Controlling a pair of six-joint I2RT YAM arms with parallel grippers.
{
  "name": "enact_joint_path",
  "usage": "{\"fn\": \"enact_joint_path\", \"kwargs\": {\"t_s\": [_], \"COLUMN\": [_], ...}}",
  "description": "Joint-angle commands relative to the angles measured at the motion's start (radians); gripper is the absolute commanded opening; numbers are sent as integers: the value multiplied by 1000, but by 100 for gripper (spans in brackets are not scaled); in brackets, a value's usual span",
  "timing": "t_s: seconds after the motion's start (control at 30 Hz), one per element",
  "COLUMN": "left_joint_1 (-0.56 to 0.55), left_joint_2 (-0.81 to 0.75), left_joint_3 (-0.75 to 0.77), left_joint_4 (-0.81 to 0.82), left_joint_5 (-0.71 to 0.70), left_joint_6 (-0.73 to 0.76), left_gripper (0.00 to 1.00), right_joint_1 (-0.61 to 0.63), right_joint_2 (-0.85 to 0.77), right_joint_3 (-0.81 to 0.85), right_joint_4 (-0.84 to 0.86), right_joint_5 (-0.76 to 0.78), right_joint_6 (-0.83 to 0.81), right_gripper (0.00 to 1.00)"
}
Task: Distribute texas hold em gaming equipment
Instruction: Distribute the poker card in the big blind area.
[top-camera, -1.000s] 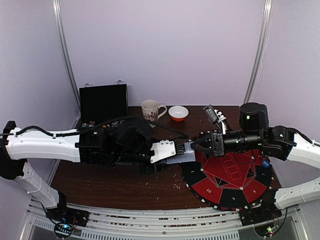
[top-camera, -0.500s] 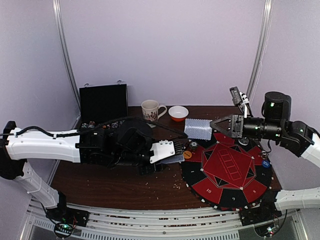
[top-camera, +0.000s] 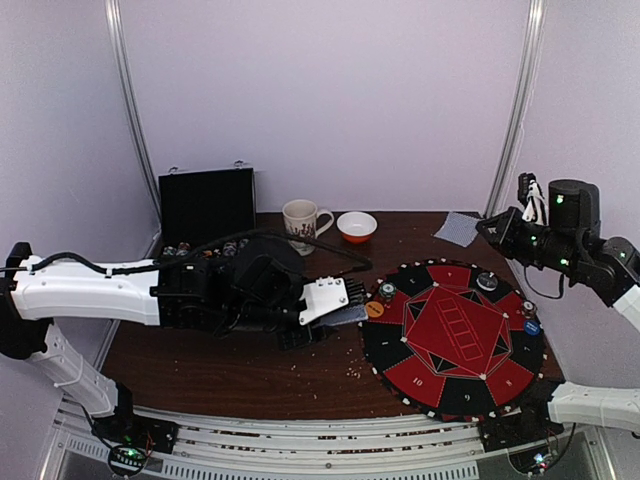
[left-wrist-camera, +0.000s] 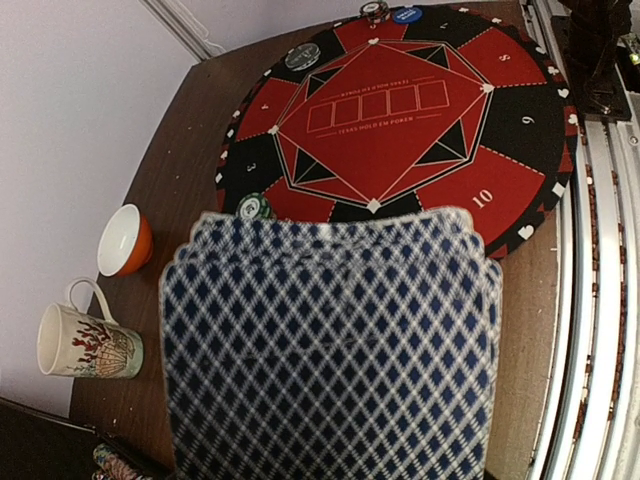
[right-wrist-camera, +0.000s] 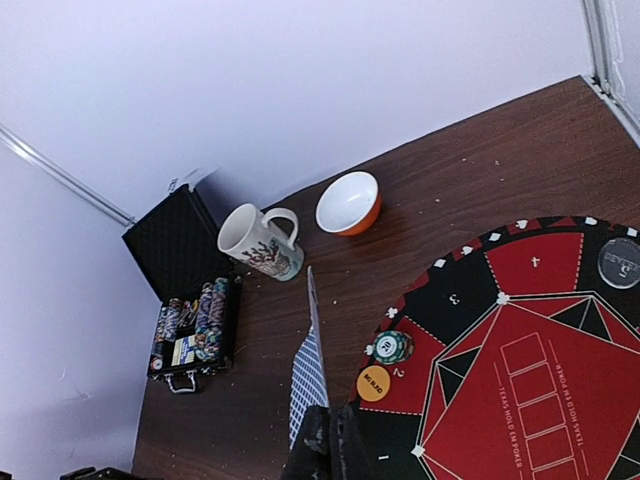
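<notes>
My left gripper (top-camera: 338, 306) is shut on a fanned deck of blue-diamond-backed cards (left-wrist-camera: 330, 350) that hides its fingers in the left wrist view. It hovers just left of the round red-and-black poker mat (top-camera: 500, 385). High at the far right, my right gripper (top-camera: 488, 228) is shut on a single card (top-camera: 458, 228). The right wrist view shows that card (right-wrist-camera: 310, 370) almost edge-on above the fingers (right-wrist-camera: 345, 450). On the mat's left rim lie an orange disc (top-camera: 374, 309) and a green-white chip (top-camera: 386, 291). A black chip (top-camera: 488, 283) and a blue chip (top-camera: 532, 326) lie on its right side.
A patterned mug (top-camera: 301, 220) and an orange-and-white bowl (top-camera: 357, 227) stand at the back of the brown table (top-camera: 240, 370). An open black case (top-camera: 205, 205) with rows of chips (right-wrist-camera: 205, 315) sits at the back left. Small crumbs dot the wood near the mat.
My right gripper drew one card off the deck in the left gripper and carried it up and away to the far right. The left arm and deck stayed put.
</notes>
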Motion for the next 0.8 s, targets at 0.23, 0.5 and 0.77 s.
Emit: {"fn": "enact_joint_path", "kwargs": {"t_s": [0.23,0.5,0.77], "left_joint_1": [13,37,96], "left_joint_2": [-64,-90,-135], "left_joint_3": [-13,-32,-99], "left_joint_4": [30,31,86], "left_joint_5": [-37,-47,-10], "left_joint_6": [-96,-114,-71], "left_gripper": [51,51,51], "right_joint_1": [-52,-63,-84], "right_joint_2": [24,48,65], "right_joint_3": [8,70,128], "right_joint_4": [-76,-162,-291], "right_joint_5": [65,86,126], "right_joint_6": [32,24,-5], "right_gripper": [0,0,0]}}
